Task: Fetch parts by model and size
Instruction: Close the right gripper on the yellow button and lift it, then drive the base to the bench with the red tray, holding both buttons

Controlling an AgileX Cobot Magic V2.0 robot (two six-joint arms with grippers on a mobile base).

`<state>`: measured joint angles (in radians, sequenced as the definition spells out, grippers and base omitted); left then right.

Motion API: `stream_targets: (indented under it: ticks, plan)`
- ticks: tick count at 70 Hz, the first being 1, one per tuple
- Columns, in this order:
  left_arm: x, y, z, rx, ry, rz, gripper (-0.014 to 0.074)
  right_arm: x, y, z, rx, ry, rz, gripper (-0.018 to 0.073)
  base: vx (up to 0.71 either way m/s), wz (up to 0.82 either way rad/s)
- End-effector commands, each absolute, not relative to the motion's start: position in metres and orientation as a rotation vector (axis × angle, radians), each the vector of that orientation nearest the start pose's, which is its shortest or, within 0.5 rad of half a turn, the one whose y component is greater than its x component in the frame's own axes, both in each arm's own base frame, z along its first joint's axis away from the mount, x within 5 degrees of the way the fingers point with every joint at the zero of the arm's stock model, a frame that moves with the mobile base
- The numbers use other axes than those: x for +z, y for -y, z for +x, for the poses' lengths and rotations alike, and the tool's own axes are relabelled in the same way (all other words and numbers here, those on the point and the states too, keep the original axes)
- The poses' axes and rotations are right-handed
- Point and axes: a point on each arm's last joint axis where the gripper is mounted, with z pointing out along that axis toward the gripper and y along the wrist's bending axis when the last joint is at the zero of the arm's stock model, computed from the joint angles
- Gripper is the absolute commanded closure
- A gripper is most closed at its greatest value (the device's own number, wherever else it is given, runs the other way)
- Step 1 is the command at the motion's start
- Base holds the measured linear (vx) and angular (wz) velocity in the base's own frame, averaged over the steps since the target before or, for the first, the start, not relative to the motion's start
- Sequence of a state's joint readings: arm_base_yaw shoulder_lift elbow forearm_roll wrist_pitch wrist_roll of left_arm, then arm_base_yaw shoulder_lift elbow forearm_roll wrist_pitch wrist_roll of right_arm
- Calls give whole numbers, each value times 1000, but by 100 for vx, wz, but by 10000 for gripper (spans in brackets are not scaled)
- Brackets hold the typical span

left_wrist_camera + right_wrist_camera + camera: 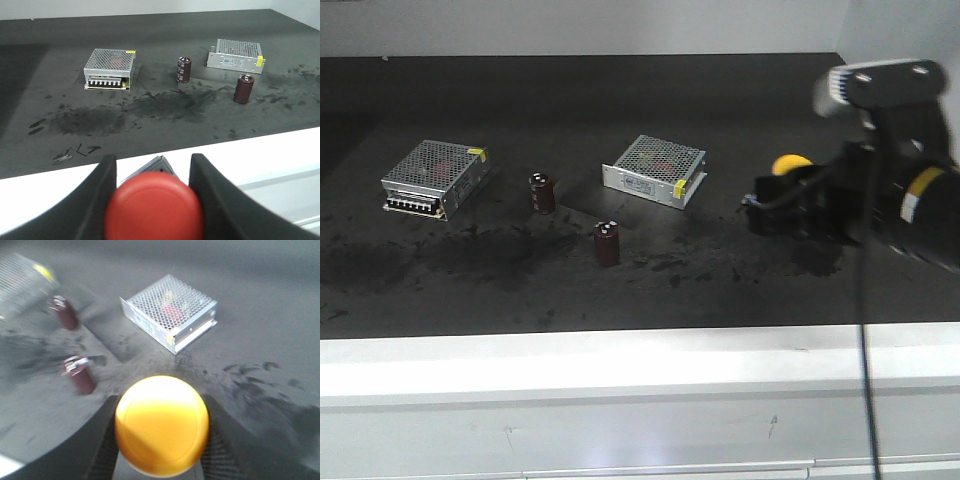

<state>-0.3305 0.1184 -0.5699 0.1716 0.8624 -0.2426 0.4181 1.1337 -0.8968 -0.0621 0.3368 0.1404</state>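
The red-capped push-button switch [154,207] fills the bottom of the left wrist view, its silver block base [162,164] showing behind the cap. My left gripper [152,167] is shut on it, one black finger on each side, held over the white front ledge. The yellow-capped switch [161,425] sits between the fingers of my right gripper [161,407], which is shut on it above the dark tabletop. In the front view the yellow cap [790,165] shows at the tip of the right gripper [775,200], at the right. The left gripper is outside that view.
Two silver perforated power supply boxes [435,178] [655,170] lie on the black table. Two dark maroon capacitors [543,193] [608,243] stand between them. A white ledge [620,360] runs along the table's front edge. A white wall closes the back.
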Motion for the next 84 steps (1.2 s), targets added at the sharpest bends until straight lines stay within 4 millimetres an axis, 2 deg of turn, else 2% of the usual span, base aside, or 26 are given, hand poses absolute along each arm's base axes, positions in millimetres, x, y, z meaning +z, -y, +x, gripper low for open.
stream_targets:
  ticks: [1,18,25,34,48,84]
  plan:
    - [328,-5,19,-212,-1793,110,603,360,-86,201,310,-1857,-316,569,0,0]
    - [328,-5,19,-212,-1793,110,603,354,-55,131,330,-1721,-294,569,0,0]
    - [328,-5,19,-212,-1793,110,602,346,-46,109,334,-1690,-287,569,0,0]
    - [328,-5,19,-212,-1793,110,602,334,-37,91,332,-1704,-282,569,0,0]
    - [328,-5,19,-212,-1793,110,602,328,-32,80,311,-1734,-289,569,0,0]
    - [328,-5,19,-212,-1793,110,602,328,-31,80,299,-1733,-295,569,0,0]
